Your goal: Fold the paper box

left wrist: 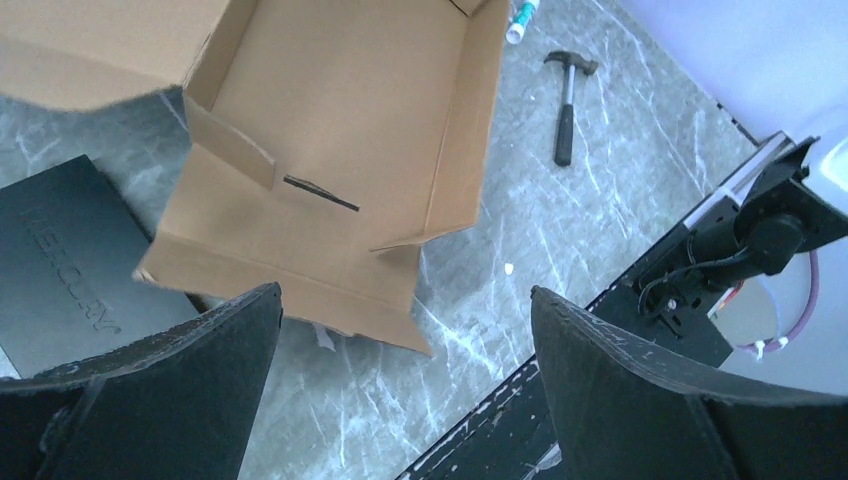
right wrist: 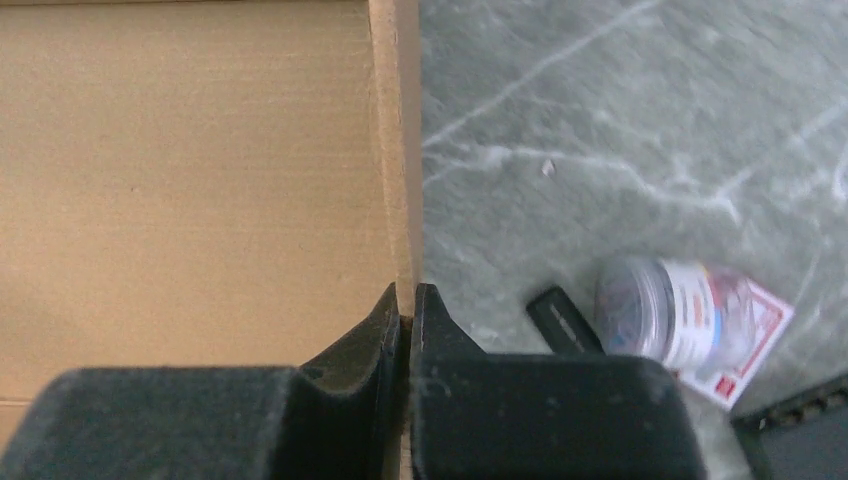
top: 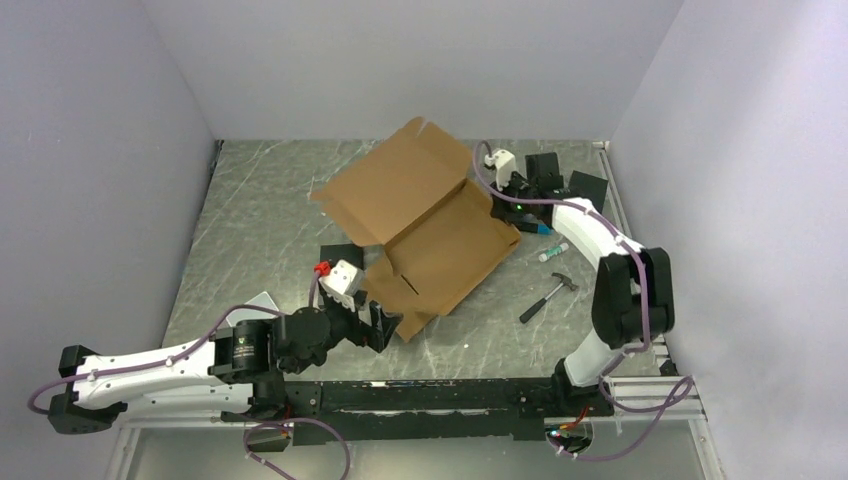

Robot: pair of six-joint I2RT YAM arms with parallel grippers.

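The box (top: 425, 225) lies open about the middle of the table (top: 255, 220), turned diagonally. Its lid panel is raised toward the far edge and its shallow tray points at the near edge.

The right gripper (right wrist: 408, 295) is at the tray's corner on the far-right side. Its fingers are closed tight on the top edge of the upright side wall, with the cardboard pinched between them.

The left gripper (left wrist: 405, 295) hangs over the tray's near corner with its fingers spread wide, holding nothing and clear of the cardboard.

Several things crowd the box:
- A flat black slab (left wrist: 65, 265) with faint lettering lies under its near-left corner, partly covered by a flap.
- A hammer (top: 548, 297) lies on the bare table between the tray and the near-right corner, apart from the box.
- A small tube (top: 553, 252) lies just beyond the hammer, near the tray's right corner.
- A clear jar (right wrist: 660, 310) of coloured bits lies on its side just beside the right gripper, partly on a red-and-white card (right wrist: 760, 335), with a short black strip (right wrist: 560, 320) touching it.
- A black block (top: 588, 187) sits behind the right gripper in the far-right corner.
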